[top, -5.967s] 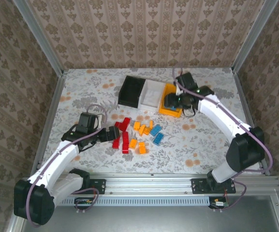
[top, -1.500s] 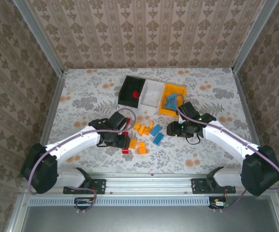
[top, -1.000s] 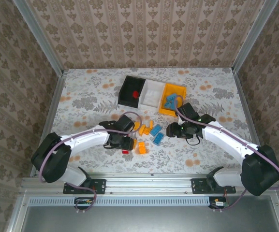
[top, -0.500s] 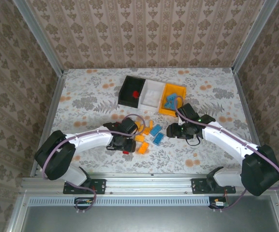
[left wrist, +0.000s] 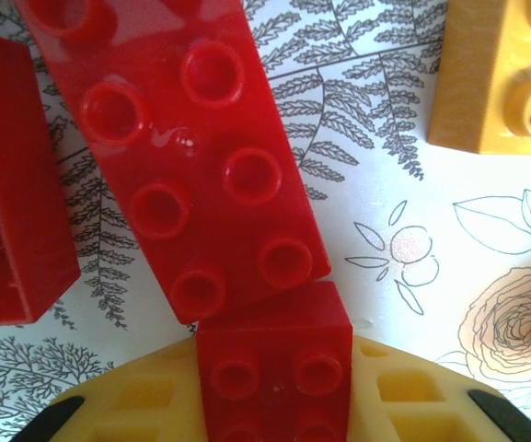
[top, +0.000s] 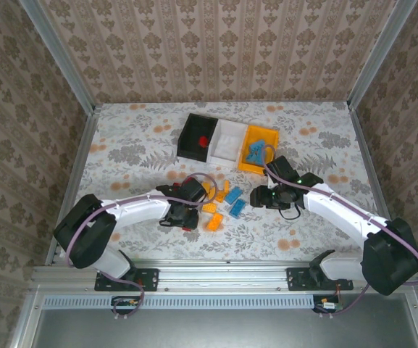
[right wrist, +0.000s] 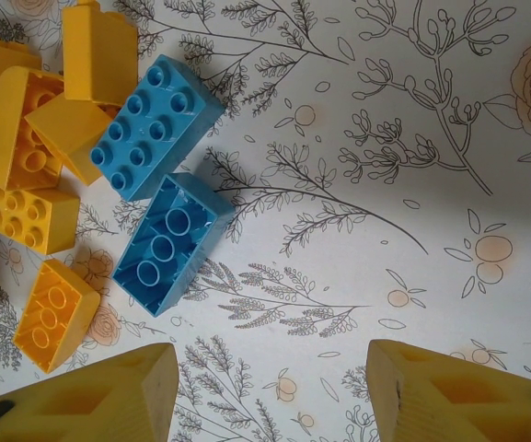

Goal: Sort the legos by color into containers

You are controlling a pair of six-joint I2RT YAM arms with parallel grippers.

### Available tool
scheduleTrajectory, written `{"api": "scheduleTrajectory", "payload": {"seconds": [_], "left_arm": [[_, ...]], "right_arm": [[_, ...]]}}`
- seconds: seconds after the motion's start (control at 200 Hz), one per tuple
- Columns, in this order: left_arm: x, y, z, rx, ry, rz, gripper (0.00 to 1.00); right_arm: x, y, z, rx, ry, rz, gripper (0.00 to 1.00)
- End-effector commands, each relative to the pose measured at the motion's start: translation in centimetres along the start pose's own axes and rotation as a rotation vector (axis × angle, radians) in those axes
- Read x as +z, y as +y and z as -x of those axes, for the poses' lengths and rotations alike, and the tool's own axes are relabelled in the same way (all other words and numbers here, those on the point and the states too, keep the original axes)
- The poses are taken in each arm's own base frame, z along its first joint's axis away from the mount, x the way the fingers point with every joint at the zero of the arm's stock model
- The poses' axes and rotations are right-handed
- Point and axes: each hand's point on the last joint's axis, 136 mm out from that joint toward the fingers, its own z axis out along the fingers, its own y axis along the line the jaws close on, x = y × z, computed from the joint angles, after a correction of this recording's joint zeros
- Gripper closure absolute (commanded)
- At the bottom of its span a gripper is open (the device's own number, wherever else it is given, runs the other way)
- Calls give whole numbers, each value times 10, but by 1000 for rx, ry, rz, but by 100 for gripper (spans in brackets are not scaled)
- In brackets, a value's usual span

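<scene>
One small red lego point(left wrist: 274, 345) is now pinched in the left gripper point(left wrist: 271, 405) (jaws just snapped shut on it), low beside a longer red lego point(left wrist: 182, 157). Next prob: carry to black bin point(top: 182, 141). Right gripper point(right wrist: 270, 368) has fingers apart, idle near blue legos point(right wrist: 155, 127).

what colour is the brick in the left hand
It's a red brick, clearest in the left wrist view.

Lab robot cell: wallpapered panels point(top: 216, 51) in aluminium frame point(top: 59, 56).
</scene>
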Motion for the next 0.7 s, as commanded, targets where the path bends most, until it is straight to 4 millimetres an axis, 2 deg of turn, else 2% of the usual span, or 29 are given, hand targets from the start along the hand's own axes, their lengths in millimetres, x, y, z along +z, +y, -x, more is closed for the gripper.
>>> {"api": "scheduleTrajectory", "payload": {"seconds": [0.0, 0.125, 0.265, 0.375, 0.52, 0.625, 0.68, 0.685, 0.695], "left_arm": [[3, 4, -10, 13, 39, 17, 76], [-21, -1, -3, 24, -5, -17, 77], [-71, -7, 32, 40, -140, -85, 77], [-108, 2, 81, 24, -241, -135, 76], [-150, 9, 156, 50, -343, -153, 76], [-156, 6, 208, 95, -360, -142, 76], [-150, 3, 233, 109, -355, -151, 76], [-158, 2, 238, 112, -376, -155, 76], [-157, 2, 242, 114, -375, -153, 76]], "right_arm": [[-4, 1, -1, 11, -7, 2, 42], [-2, 0, -2, 12, -3, -1, 42], [1, 2, 0, 13, -1, 2, 42], [5, 6, 1, 13, 3, 10, 42], [8, 8, -4, 7, 12, 9, 42], [8, 7, -9, 11, 14, 4, 42], [7, 6, -11, 11, 16, -1, 42], [7, 6, -12, 11, 17, -1, 42], [7, 5, -12, 11, 16, -3, 42]]}}
